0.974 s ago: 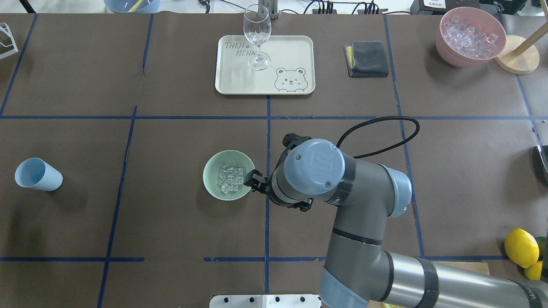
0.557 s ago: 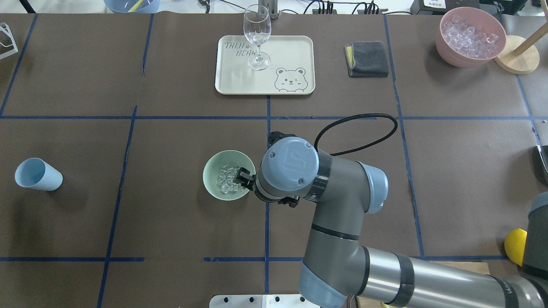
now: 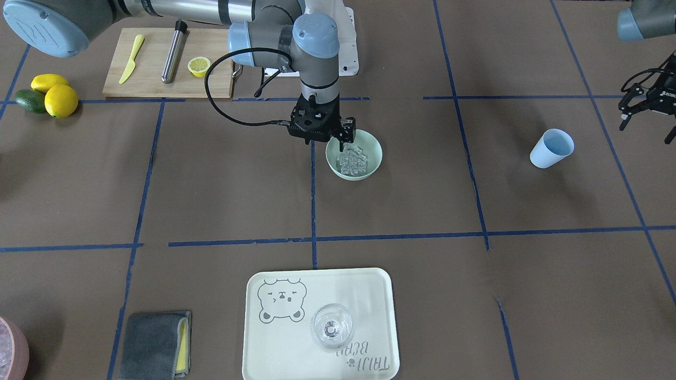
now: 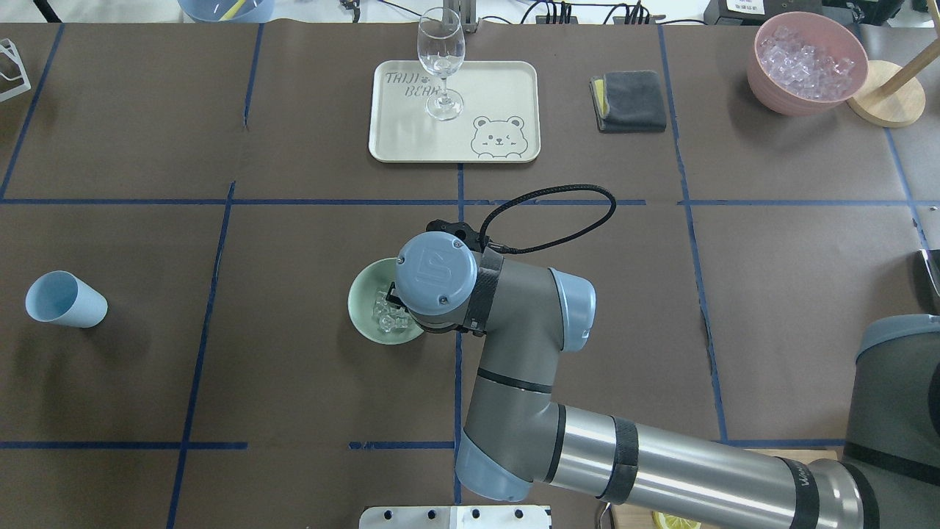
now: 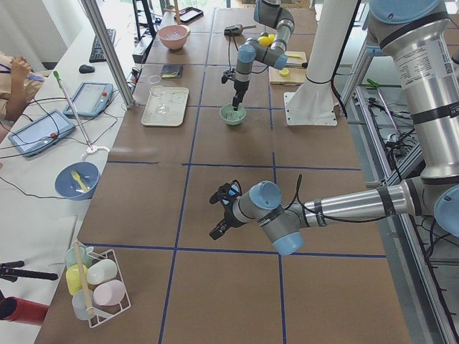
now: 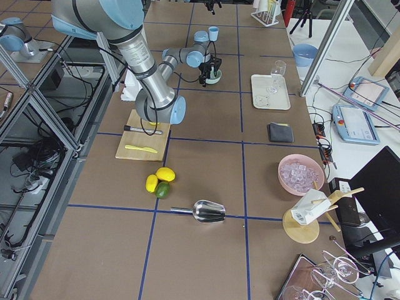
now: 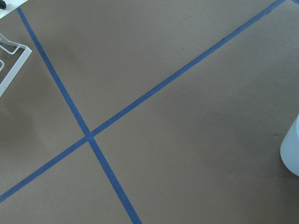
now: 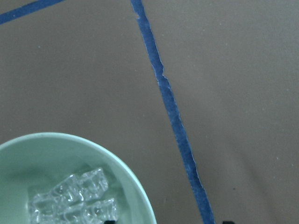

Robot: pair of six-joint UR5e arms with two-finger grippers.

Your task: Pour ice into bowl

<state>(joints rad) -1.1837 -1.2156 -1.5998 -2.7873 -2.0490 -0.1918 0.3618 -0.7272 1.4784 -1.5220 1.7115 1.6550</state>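
The pale green bowl [image 3: 372, 153] stands near the table's middle and holds a small heap of clear ice [image 3: 352, 159]. My right gripper [image 3: 340, 141] hangs open at the bowl's rim on the robot's right side, with nothing in it. From overhead the right wrist covers that side of the bowl [image 4: 363, 305], leaving part of the ice [image 4: 385, 316] showing. In the right wrist view the bowl's rim [image 8: 122, 163] and ice [image 8: 74, 200] sit at the lower left. My left gripper [image 3: 648, 108] hovers open and empty, far off near the light blue cup [image 3: 551, 148].
A cream tray [image 4: 507, 81] with a wine glass [image 4: 440, 66] stands at the far middle, a grey cloth [image 4: 628, 101] and a pink tub [image 4: 764, 77] of ice to its right. A cutting board [image 3: 153, 79], lemons [image 3: 60, 100] and a metal scoop [image 6: 206, 211] lie on the robot's right.
My right arm has swung left, so its wrist now sits over the bowl's right part. The bowl and ice have stayed in place.
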